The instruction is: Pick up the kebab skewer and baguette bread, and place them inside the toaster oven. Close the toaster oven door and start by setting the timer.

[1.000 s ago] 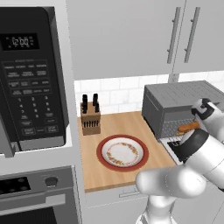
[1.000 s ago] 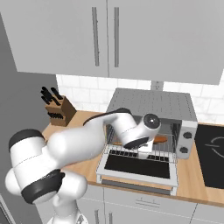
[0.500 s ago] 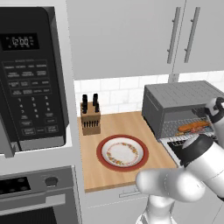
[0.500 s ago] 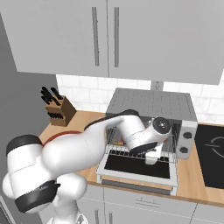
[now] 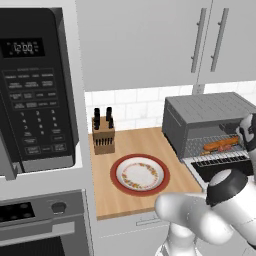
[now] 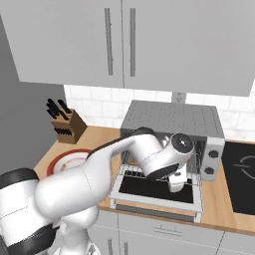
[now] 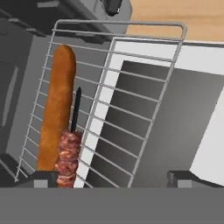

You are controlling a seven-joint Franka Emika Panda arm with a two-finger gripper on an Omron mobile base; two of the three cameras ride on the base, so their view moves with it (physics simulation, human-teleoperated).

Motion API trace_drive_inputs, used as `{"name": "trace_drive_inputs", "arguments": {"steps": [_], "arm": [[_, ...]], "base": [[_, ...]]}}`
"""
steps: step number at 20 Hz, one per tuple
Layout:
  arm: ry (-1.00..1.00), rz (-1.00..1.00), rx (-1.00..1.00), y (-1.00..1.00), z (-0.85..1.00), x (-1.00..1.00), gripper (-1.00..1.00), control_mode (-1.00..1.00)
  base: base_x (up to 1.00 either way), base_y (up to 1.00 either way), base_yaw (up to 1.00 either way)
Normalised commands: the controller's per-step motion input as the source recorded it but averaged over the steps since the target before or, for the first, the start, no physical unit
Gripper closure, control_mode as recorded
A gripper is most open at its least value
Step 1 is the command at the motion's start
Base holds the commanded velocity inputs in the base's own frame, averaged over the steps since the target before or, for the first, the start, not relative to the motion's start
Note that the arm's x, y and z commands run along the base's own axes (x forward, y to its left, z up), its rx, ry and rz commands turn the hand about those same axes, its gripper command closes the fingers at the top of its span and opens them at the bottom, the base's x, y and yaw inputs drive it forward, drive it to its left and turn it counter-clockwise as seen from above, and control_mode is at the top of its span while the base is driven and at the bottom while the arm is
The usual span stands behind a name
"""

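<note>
I see the gripper (image 7: pixel 111 178) spread wide, empty; baguette bread (image 7: pixel 56 109) and kebab skewer (image 7: pixel 68 153) lie side by side on the wire rack (image 7: pixel 144 94), left of hand view; toaster oven door (image 6: pixel 157 190) down; risk: rack sticks out, could jam door on closing.

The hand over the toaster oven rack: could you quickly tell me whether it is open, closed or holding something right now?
Hand: open, holding nothing; the baguette bread and kebab skewer lie on the wire rack.
</note>
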Motion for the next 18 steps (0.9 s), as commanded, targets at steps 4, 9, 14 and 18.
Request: {"name": "trace_drive_inputs", "arguments": {"steps": [4, 9, 14, 18], "arm": [[-0.02, 0.36, -0.23, 0.5, -0.33, -0.3, -1.0, -1.0], [0.0, 0.26, -0.11, 0.18, -0.28, -0.26, -1.0, -1.0], [0.0, 0.23, -0.01, 0.0, 0.0, -0.02, -1.0, -1.0], [0.0, 0.17, 0.0, -0.2, 0.01, 0.0, -1.0, -1.0]], "base": [[0.0, 0.0, 0.0], [0.0, 0.0, 0.0], [0.0, 0.0, 0.0], [0.0, 0.0, 0.0]]}}
